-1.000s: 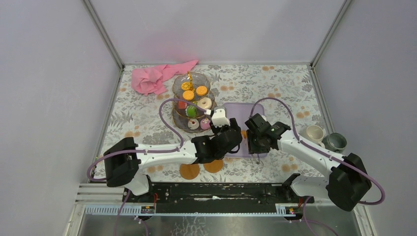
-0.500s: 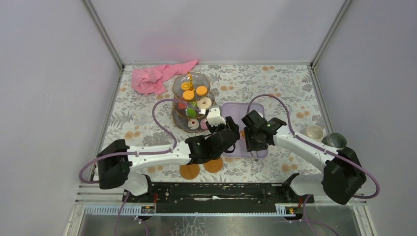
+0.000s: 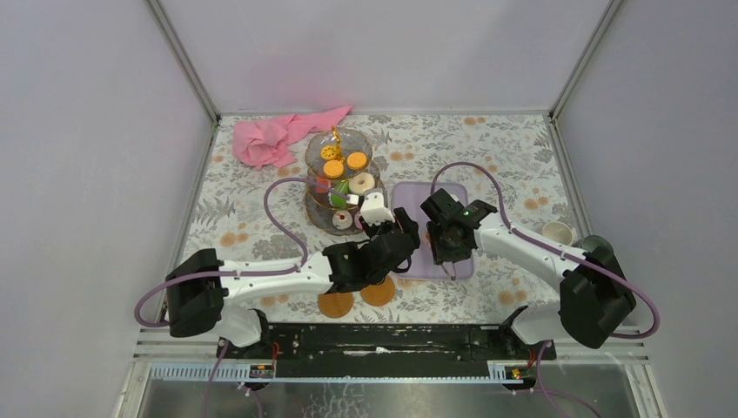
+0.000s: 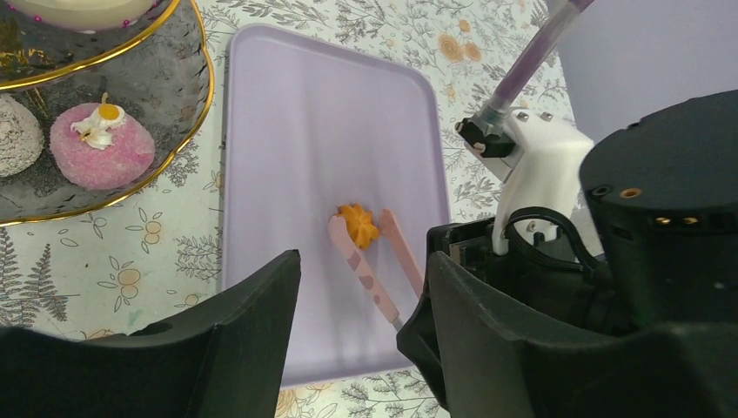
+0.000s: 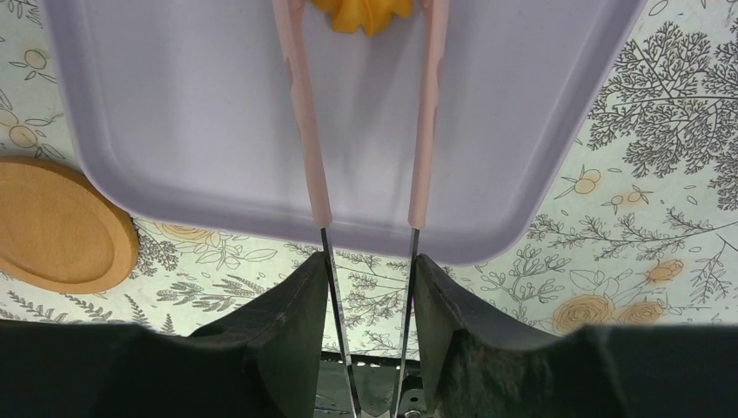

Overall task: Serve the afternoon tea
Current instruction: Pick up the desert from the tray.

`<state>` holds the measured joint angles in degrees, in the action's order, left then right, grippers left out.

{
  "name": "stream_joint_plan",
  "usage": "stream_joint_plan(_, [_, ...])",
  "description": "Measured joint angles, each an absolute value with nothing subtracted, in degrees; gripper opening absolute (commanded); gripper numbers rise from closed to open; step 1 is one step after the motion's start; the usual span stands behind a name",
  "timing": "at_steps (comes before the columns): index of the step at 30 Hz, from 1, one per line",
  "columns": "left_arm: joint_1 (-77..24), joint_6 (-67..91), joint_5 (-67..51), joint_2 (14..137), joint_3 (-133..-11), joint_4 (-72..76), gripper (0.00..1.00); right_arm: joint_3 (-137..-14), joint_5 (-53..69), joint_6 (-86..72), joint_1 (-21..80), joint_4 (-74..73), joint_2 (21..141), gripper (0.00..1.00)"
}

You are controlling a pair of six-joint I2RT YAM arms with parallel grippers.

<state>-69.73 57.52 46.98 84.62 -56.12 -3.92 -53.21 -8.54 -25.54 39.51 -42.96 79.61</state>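
Observation:
The three-tier glass stand (image 3: pixel 339 174) with a gold stem carries orange biscuits, a doughnut and cupcakes; its bottom tier with a pink cupcake (image 4: pixel 100 146) also shows in the left wrist view. A small orange pastry (image 4: pixel 358 225) lies on the lilac tray (image 4: pixel 296 131), between the tips of the pink tongs (image 4: pixel 374 261). My right gripper (image 5: pixel 370 266) is shut on the tongs' (image 5: pixel 300 131) metal arms, above the tray's near edge (image 3: pixel 446 246). My left gripper (image 4: pixel 361 348) is open and holds nothing, by the tray's left side (image 3: pixel 402 237). The cream mug (image 3: pixel 557 232) and grey-green mug (image 3: pixel 596 244) stand far right.
A pink cloth (image 3: pixel 274 138) lies crumpled at the back left beside the stand. Two round wooden coasters (image 3: pixel 335 303) (image 3: pixel 379 293) sit near the front edge under the left arm. Both grippers are close together over the tray. Walls enclose the floral table.
Both arms have shifted a little left, the right one also farther from its base. The right gripper has carried the tongs along over the tray, still gripping them. The left gripper stays open.

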Motion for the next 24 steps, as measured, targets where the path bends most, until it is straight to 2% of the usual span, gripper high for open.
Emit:
stream_joint_plan(14, [-70.4,57.6,47.4,82.7,-55.5,-3.8,0.64,-53.2,-9.5,-24.3,39.5,-43.9,80.6,0.47])
stream_joint_plan(24, [-70.5,57.8,47.9,81.7,-55.2,-3.7,0.64,-53.2,-9.4,-23.1,39.5,-43.9,82.4,0.36])
